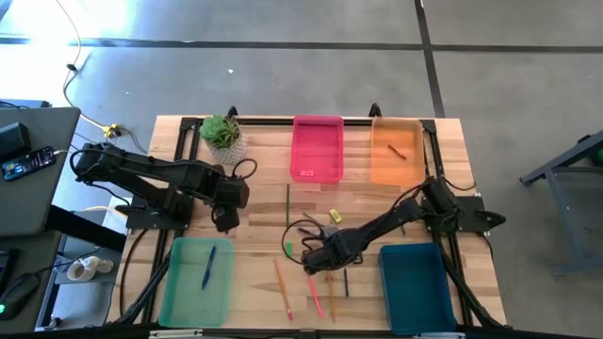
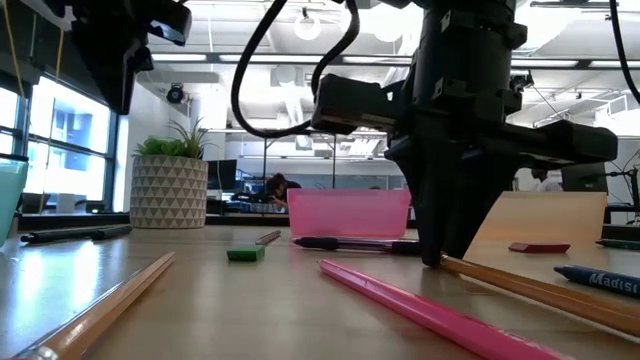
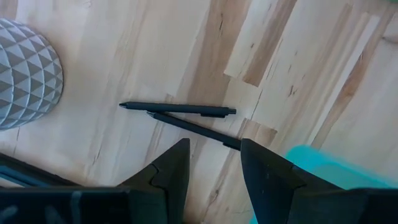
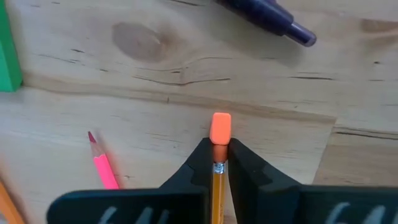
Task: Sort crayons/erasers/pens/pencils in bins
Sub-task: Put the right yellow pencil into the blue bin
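My right gripper [image 1: 314,258] is down at the table's middle, shut on an orange pencil [image 4: 217,180] with an orange eraser tip [image 4: 221,127]. A pink pencil [image 4: 102,167], a green eraser [image 4: 9,56] and a purple pen [image 4: 267,15] lie flat on the wood around it. My left gripper [image 3: 214,165] is open and empty, held above two black pens [image 3: 180,109] that lie on the table near the plant pot [image 3: 25,68]. The light green bin [image 1: 198,278] holds a blue pen [image 1: 207,266]. My right gripper pinches the orange pencil between its two fingers at the metal band [image 4: 217,167], near the eraser end. The fingers come from above, pointing down, one on each side of the shaft. In the low view the pencil's length [image 2: 530,290] lies along the table.
The pink bin [image 1: 317,148] and orange bin [image 1: 396,151] stand at the far edge, the teal bin [image 1: 415,282] at the near right. Another orange pencil [image 1: 282,287], a dark pen [image 1: 346,282], a yellow eraser [image 1: 334,216] and a red eraser [image 2: 530,247] lie loose.
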`<state>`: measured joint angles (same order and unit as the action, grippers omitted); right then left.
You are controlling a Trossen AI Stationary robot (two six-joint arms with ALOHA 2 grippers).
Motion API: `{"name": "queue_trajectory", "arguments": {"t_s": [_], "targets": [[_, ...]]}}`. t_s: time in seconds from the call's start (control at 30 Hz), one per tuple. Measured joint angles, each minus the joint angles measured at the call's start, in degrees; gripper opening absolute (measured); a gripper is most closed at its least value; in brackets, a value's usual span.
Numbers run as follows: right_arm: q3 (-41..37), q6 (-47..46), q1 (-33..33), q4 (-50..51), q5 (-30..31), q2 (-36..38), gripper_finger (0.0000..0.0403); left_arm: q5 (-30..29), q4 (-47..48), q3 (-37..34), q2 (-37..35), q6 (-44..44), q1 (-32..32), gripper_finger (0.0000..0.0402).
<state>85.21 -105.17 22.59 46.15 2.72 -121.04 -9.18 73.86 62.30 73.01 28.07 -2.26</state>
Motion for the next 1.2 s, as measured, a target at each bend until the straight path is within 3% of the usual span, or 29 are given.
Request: {"name": "queue_trajectory", "arguments": {"t_s": [0.13,0.57,0.83,1.2], "targets": [[-0.2,2.5,0.8,-0.5,1.4,0.8,0.0011,1.4,0.1,0.0,0.0,-1.8,0.0,0.0131],[-0.2,5.2,2.7,1.1,15.6,9.5,0.001,1.2,-0.5,0.0,0.0,-2.8,0.0,0.0131],[-0.2,6.7,4.4,9.7,24.1,16.6,0.001,1.2,-3.0,0.0,0.0,-2.7,0.0,0.0131],[-0.2,8.0,8.1,27.1,28.7,25.7,0.001,1.7,-12.0,0.0,0.0,6.9,0.0,0.0131]]}}
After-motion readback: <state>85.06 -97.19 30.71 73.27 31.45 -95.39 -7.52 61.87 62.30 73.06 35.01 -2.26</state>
